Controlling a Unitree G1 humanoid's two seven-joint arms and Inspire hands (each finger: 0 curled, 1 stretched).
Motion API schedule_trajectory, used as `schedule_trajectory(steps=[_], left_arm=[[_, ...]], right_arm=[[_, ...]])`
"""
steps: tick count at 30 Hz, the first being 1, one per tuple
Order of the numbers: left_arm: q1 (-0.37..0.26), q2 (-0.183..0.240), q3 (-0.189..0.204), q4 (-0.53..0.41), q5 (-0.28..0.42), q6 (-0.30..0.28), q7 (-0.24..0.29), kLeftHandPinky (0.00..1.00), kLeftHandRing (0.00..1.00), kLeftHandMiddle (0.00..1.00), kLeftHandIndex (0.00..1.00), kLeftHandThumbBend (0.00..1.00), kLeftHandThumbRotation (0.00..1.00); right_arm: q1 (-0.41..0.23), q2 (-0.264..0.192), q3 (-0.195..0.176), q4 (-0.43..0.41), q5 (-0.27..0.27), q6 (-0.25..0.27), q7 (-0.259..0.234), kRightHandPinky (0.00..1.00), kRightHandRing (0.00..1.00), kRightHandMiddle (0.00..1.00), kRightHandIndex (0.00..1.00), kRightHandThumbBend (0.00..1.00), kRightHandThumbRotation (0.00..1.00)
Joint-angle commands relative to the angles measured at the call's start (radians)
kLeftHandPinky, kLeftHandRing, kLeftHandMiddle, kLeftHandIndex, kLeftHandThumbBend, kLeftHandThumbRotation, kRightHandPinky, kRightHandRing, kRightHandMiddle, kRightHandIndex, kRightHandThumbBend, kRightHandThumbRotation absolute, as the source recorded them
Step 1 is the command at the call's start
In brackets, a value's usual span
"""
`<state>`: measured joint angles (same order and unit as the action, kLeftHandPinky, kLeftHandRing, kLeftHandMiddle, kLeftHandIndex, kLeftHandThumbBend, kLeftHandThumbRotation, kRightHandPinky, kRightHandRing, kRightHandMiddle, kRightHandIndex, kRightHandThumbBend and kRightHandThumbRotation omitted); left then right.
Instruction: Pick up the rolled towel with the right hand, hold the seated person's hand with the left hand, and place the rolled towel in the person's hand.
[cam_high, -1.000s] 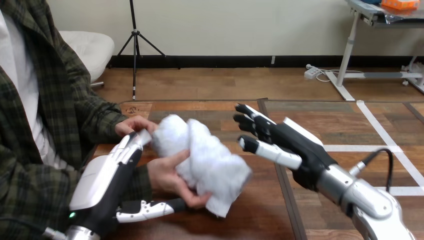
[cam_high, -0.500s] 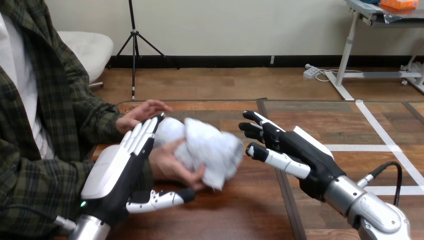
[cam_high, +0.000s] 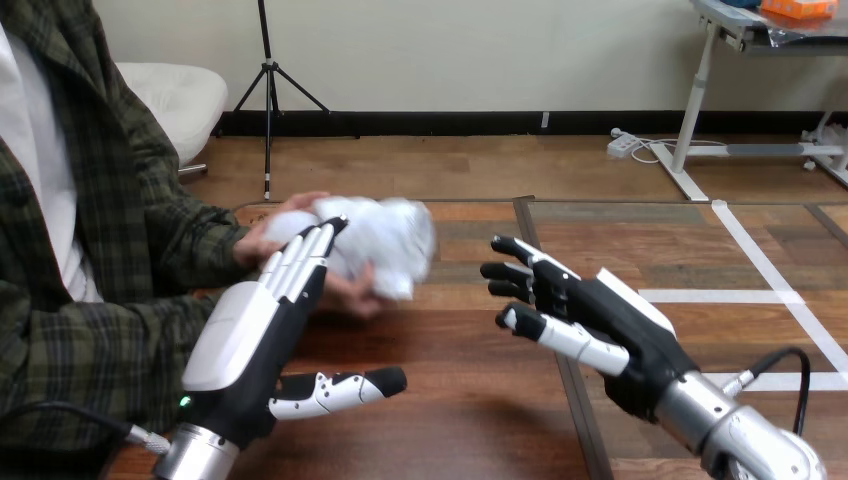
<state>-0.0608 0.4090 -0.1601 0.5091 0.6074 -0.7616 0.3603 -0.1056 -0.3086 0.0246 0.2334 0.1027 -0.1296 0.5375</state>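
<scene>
The white rolled towel is held between both of the person's hands at the table's left side, lifted off the wood. My left hand stands in front of them, fingers straight and thumb stretched out to the right, apart from the person's hands. My right hand hovers to the right of the towel with fingers spread and nothing in it.
The wooden table stretches between my two hands. A dark seam runs down the table under my right hand. The person's sleeved arms take up the left edge.
The person has pulled the towel up and away to the left with both hands. My left hand has let go of the person's hand and straightened. My right hand has drawn back toward me.
</scene>
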Motion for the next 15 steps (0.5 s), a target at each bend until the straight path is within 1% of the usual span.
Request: schedule_trajectory(steps=[1,6,8,15], left_arm=[[-0.056,-0.003,-0.013,-0.033,0.012,0.005,-0.002,1.00,1.00,1.00,1.00,1.00,0.90],[-0.071,-0.004,-0.024,0.001,0.009,-0.013,0.002,1.00,1.00,1.00,1.00,1.00,0.91],[-0.072,-0.008,-0.028,0.012,-0.004,-0.022,-0.004,1.00,1.00,1.00,1.00,1.00,0.92],[-0.084,-0.033,-0.037,0.054,-0.052,-0.059,-0.028,1.00,1.00,1.00,1.00,1.00,0.92]], right_arm=[[-0.009,0.006,-0.026,-0.004,0.019,-0.044,-0.009,0.80,0.92,0.91,0.96,1.00,0.65],[-0.003,0.008,-0.025,0.018,0.014,-0.074,-0.013,0.81,0.92,0.91,0.96,1.00,0.65],[0.004,0.010,-0.027,0.027,0.014,-0.094,-0.017,0.82,0.92,0.90,0.96,1.00,0.65],[0.013,0.020,-0.038,0.057,0.027,-0.134,-0.029,0.83,0.91,0.90,0.95,1.00,0.65]])
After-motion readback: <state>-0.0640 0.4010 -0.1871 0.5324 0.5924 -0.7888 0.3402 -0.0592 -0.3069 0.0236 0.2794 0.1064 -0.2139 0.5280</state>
